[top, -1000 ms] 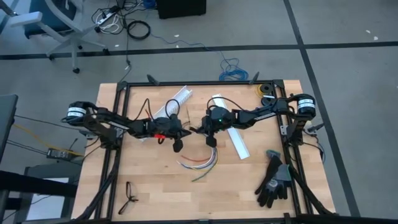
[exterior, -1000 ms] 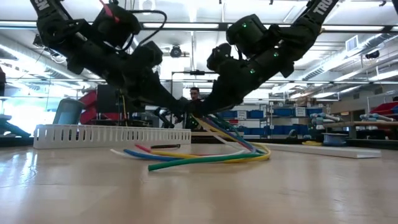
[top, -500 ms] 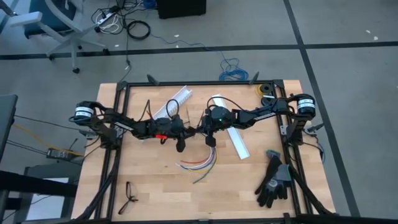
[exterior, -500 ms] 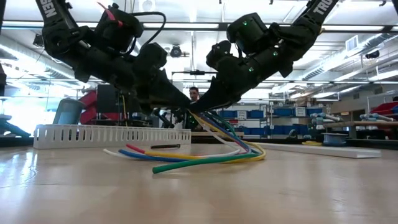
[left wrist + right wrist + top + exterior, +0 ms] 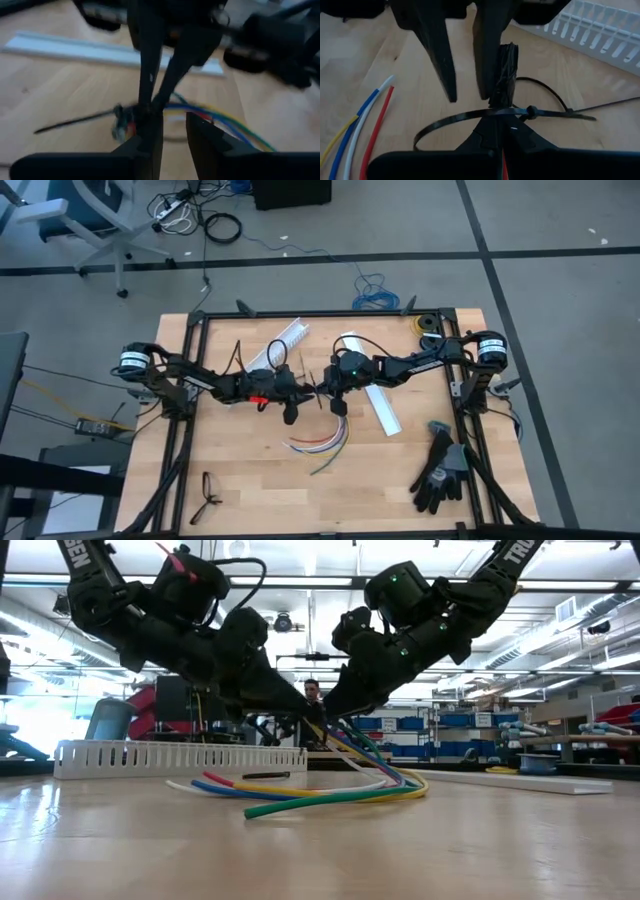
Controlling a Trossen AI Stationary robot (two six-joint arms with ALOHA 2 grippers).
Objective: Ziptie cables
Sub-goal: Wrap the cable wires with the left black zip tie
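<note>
- Your right gripper (image 5: 495,132) is pressed together on the dark-sheathed end of the cables (image 5: 322,444), holding that end up off the table (image 5: 250,480) near its middle.
- From there the coloured wires droop down and fan out across the wood toward the front edge.
- A black zip tie (image 5: 485,116) is looped loosely around the sheath (image 5: 504,70), with its locking head just beside the right gripper's fingertips and its thin tail running away across the table.
- Your left gripper (image 5: 169,125) faces the right one nose to nose, jaws slightly spread and holding nothing that I can make out.
- The sheath lies just ahead of the left fingers, and the tie runs crosswise to them, so the left arm is the one placed to take the tail and cinch the loop.
- A white slotted channel (image 5: 600,31) lies behind, apart from the work.
</note>
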